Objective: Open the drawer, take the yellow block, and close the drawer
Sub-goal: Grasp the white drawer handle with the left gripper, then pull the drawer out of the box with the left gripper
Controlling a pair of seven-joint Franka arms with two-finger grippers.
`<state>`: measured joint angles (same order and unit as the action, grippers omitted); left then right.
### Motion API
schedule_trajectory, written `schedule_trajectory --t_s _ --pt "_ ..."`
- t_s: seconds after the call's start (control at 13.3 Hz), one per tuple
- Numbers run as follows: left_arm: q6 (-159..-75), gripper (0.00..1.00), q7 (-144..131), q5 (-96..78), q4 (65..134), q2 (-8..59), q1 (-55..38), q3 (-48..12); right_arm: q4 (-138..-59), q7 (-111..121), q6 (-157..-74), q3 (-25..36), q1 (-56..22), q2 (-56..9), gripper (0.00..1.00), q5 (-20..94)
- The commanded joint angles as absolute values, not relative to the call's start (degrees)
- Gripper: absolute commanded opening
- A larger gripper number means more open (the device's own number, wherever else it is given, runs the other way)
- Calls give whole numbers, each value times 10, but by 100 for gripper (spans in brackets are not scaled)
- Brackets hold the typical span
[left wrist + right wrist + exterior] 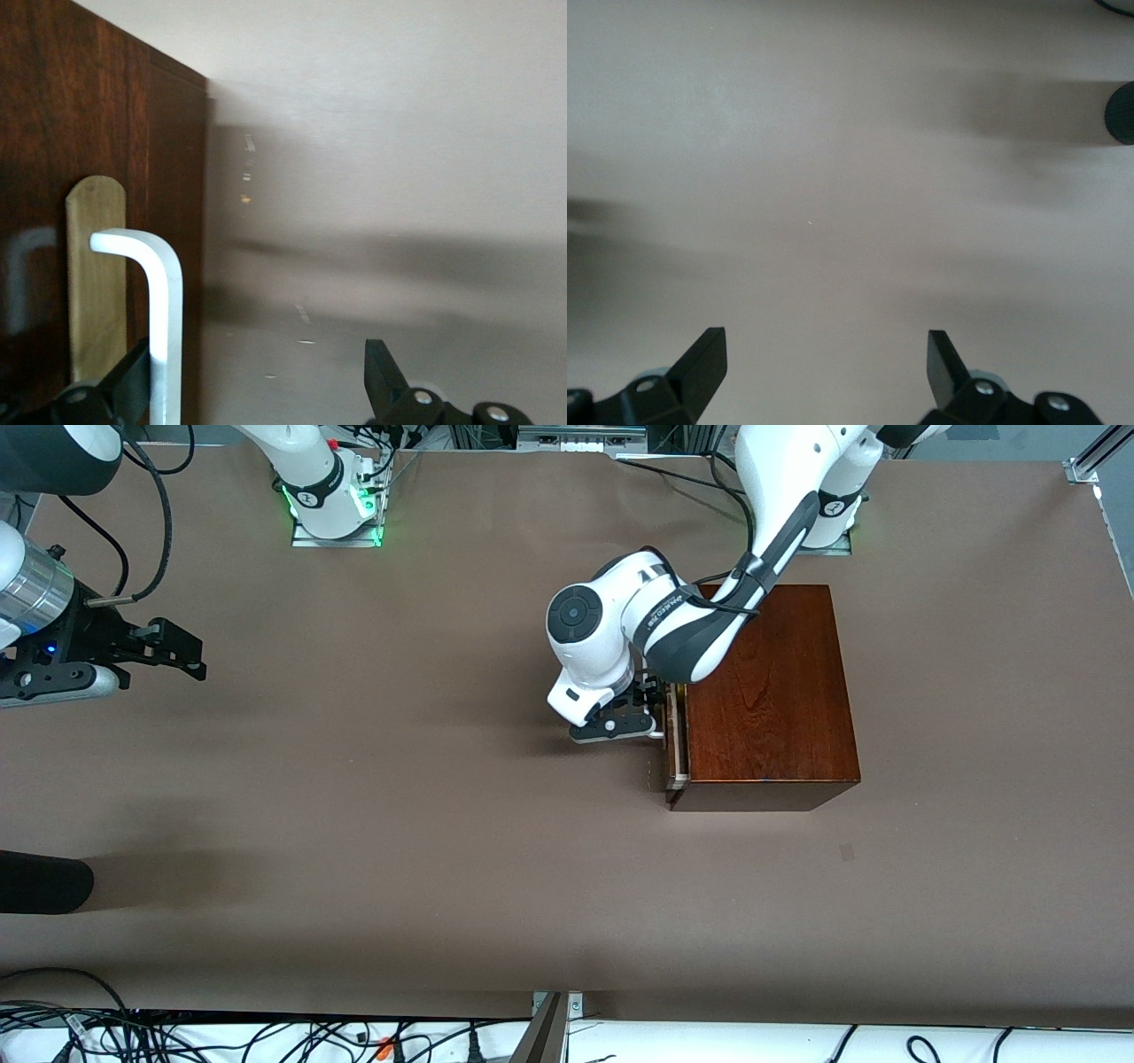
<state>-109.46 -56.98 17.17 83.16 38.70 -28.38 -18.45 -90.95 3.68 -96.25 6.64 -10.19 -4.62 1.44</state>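
Drawer (677,735): barely ajar, centre-right of the front view.
Left gripper (257,390): fingers wide, straddling the white handle (164,328), not gripping.
Right gripper (827,367): fingers wide, waiting over bare tabletop (399,824).
Yellow block: a sliver visible in the drawer's gap.
Remaining: nearly everything.

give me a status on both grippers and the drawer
Left gripper open at the drawer front, one finger beside the white handle, not clamped. Drawer barely ajar; a sliver of the yellow block visible in the gap. Right gripper open, waiting over bare table. Nothing in the way.
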Motion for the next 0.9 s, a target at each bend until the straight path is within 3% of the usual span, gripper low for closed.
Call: schedule_trajectory --t_s 0.0,0.83 --pt "-1143 100 -576 132 814 403 -308 -193 -902 34 -959 68 -99 -47 100 25" --pt "-1187 100 -587 113 809 416 -341 -193 -902 34 -958 68 -99 -47 100 25"
